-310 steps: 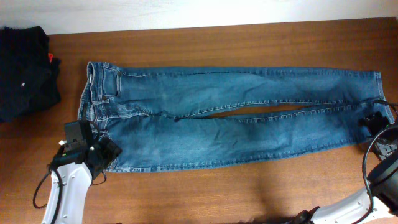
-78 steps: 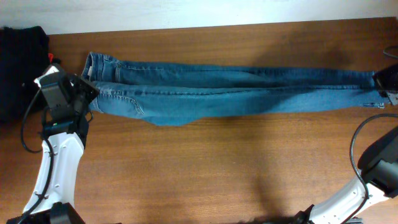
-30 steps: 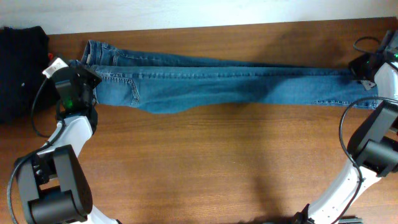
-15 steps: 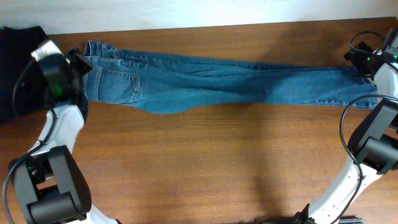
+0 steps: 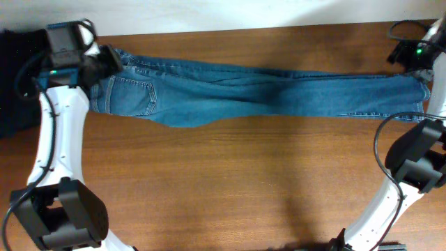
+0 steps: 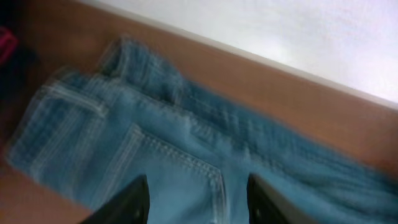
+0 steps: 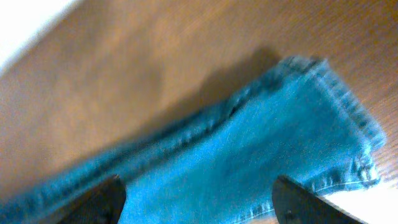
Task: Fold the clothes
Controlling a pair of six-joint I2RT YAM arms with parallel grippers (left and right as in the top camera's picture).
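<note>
Black garment pile [image 5: 14, 90] on wooden table [image 5: 230, 181].

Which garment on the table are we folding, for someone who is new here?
Look along the far edge of the wooden table. The jeans stretch there as one long band, waistband at the left end. They are blue denim, unlike the black garment pile beside that end.

blurred view past the widely spread dark fingers [image 7: 99, 199] of the right gripper [image 7: 202, 202]. blue denim jeans [image 7: 249, 155] filling the gap between them, leg end flat on the brown wooden table [image 7: 155, 62]. stitched hem ahead and to the right of the jaws, leg trailing off to the left. dark shadow just beyond the hem. pale strip of wall [image 7: 25, 18] far ahead on the left.
</note>
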